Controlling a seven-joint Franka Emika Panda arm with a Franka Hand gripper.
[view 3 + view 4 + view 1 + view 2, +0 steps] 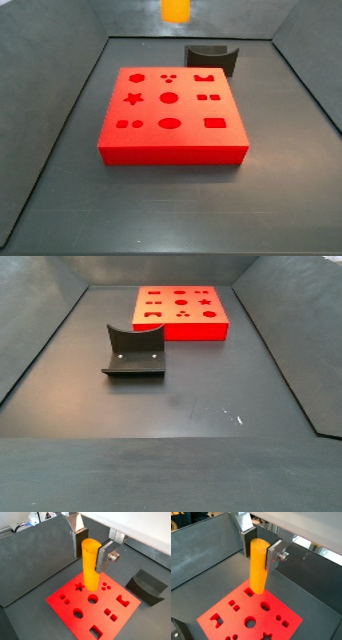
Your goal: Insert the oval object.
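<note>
In both wrist views I see my gripper (92, 548) squeezing the tall smooth orange-yellow peg (89, 564), upright above the flat red block with shaped holes (93, 607). In a side view the peg (177, 10) hangs high above the block's (171, 115) far edge, with open floor around.

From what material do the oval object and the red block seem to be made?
The oval object, held in the gripper above the red block, looks like smooth, slightly glossy orange-yellow plastic: even colour and a soft highlight along its length. The block looks like matte plastic, perhaps printed: flat uniform red, crisp cut-out holes. Neither is certain.
</note>
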